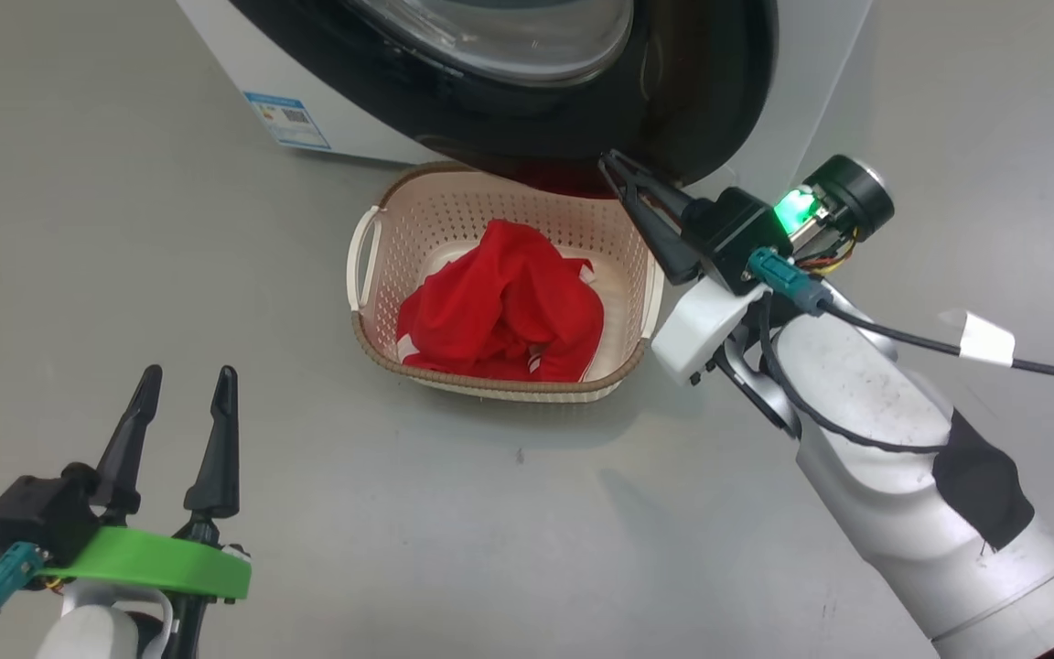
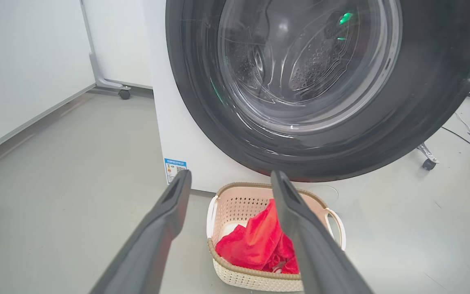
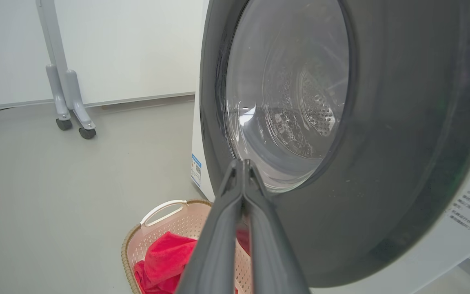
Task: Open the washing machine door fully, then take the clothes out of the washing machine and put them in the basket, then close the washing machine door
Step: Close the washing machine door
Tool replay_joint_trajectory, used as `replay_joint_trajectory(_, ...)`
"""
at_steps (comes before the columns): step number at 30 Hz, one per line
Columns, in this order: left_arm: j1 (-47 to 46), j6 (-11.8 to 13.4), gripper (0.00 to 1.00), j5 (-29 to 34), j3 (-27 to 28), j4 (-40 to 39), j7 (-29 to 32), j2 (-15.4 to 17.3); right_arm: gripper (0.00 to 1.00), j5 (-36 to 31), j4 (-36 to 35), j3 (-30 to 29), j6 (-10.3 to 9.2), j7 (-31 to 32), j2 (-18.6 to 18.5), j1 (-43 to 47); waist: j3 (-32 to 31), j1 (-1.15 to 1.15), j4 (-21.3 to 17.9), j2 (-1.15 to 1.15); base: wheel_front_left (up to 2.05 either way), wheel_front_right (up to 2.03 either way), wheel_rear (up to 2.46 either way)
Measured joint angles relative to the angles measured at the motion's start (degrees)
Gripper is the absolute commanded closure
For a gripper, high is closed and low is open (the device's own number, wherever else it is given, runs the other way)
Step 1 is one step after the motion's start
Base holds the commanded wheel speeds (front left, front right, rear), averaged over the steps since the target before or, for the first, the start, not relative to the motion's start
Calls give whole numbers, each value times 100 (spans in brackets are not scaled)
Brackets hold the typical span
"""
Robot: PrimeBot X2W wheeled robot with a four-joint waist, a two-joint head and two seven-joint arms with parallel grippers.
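Currently the door [image 1: 701, 82] sits close against the front of the washer [image 1: 234, 55]; whether it is latched cannot be told. Its lower edge overhangs the far rim of the basket [image 1: 490, 389], which stands on the floor [image 1: 79, 229] just in front of the washer. Bare floor lies to the left of the basket and between it and the left gripper [image 1: 189, 372]. A wheeled frame [image 3: 61, 98] stands well apart, by the wall.

The basket holds the clothes [image 1: 504, 307], a crumpled red heap with white trim at its near edge, lying below the rim. Through the door glass, the perforated drum [image 2: 312, 69] can be made out.

The left gripper hangs low and near, fingers spread wide and holding nothing. In the left wrist view, the basket shows between its fingers (well beyond the tips). The right gripper [image 1: 607, 157] has its fingers pressed together with nothing between them. Its tips are at the lower part of the door ring, above the right far corner of the basket. Actual contact with the door cannot be confirmed.

The top of the washer and door is cut off in the head view. The text of the blue label [image 1: 287, 119] is too small to read. A dark cable [image 1: 902, 339] runs off the right edge.
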Motion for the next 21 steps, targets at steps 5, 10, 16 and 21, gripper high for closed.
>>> replay_joint_trajectory(5,-204,0,0,-132,-30,-51,0,43,100,-55,236,-100,-11,0,-8,-431,341,0,135,0,0,0,0)
replay_joint_trajectory(10,-335,0,0,-198,-91,-83,0,75,100,-94,445,-272,-136,-8,-15,-798,633,0,197,0,0,0,0)
replay_joint_trajectory(16,-420,0,0,-255,-143,-105,-1,120,100,-229,647,-464,-366,-16,-76,-1158,904,0,197,0,0,0,0)
replay_joint_trajectory(21,-526,0,0,-307,-191,-110,-1,169,100,-309,786,-534,-457,-16,-142,-1496,1095,0,178,0,0,0,0)
